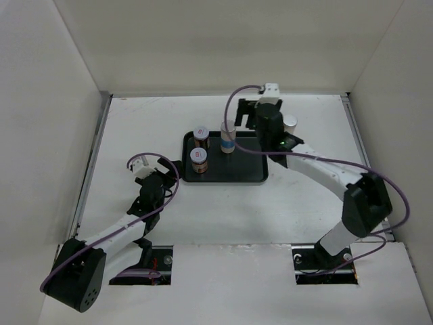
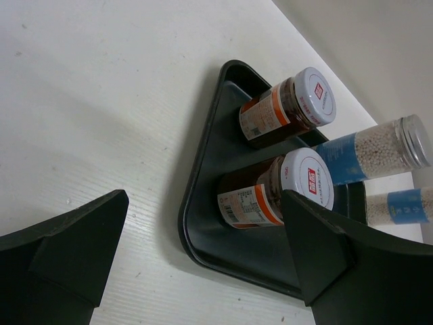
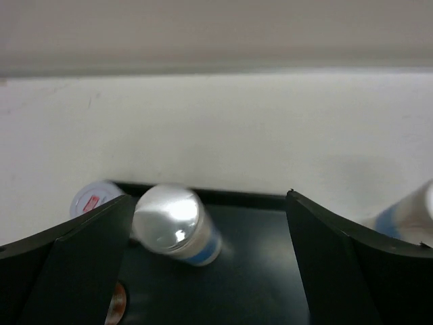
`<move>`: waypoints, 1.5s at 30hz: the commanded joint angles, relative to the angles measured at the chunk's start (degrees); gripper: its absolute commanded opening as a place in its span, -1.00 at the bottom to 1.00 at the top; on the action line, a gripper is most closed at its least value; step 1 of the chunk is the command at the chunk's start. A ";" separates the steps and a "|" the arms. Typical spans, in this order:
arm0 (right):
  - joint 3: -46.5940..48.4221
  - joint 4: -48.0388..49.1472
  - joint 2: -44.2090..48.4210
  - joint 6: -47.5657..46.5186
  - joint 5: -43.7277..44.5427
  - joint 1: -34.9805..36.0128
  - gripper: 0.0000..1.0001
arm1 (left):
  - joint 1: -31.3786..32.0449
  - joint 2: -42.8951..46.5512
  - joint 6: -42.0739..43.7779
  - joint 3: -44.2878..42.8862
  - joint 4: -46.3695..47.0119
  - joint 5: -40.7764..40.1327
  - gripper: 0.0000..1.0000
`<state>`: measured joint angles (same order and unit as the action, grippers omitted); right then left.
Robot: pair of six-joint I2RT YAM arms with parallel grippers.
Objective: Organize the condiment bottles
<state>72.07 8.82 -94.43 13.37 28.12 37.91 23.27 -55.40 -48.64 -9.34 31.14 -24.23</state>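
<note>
Right hand [image 3: 210, 196]: fingers spread wide, nothing between them, nothing gripped. It hangs over the right part of the black tray [image 1: 237, 172], between the two pale bottles. In its wrist view the silvery cap of the first pale bottle [image 1: 228, 139] sits just beside one finger [image 3: 101, 237]. That view is blurred, so I cannot tell whether they touch.

Left hand [image 1: 147, 164]: fully open and empty, over the counter [image 1: 135, 128] just left of the tray, touching none of the bottles.

Bottle positions, all taken from the tray:
- Near brown jar [image 1: 198, 160]: upright inside the tray, left part, white red-marked lid up.
- Far brown jar [image 1: 200, 137]: upright inside the tray, directly behind the first, at the far left corner.
- First pale bottle: upright inside the tray, against the far rim, just right of the far brown jar.
- Second pale bottle [image 1: 289, 124]: outside the tray, on the counter just past its far right corner, partly hidden behind the right arm.
</note>
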 commanded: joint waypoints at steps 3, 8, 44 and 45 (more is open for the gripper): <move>-5.54 1.47 7.68 -0.27 4.74 -10.87 1.00 | -0.46 0.55 -0.22 0.11 3.32 0.06 1.00; -4.58 -3.19 2.34 -1.85 6.77 -17.03 1.00 | -0.29 -0.85 -0.31 -0.32 3.41 0.15 1.00; -15.12 4.89 8.04 2.02 2.29 1.24 0.07 | -2.39 0.29 -0.93 0.12 3.94 0.32 1.00; -15.38 4.89 7.25 2.02 2.47 1.85 0.07 | -2.39 0.38 -0.93 0.03 3.59 0.15 1.00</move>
<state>56.29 8.99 -86.48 14.79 29.89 38.44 21.39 -56.29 -49.06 -9.34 32.36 -23.75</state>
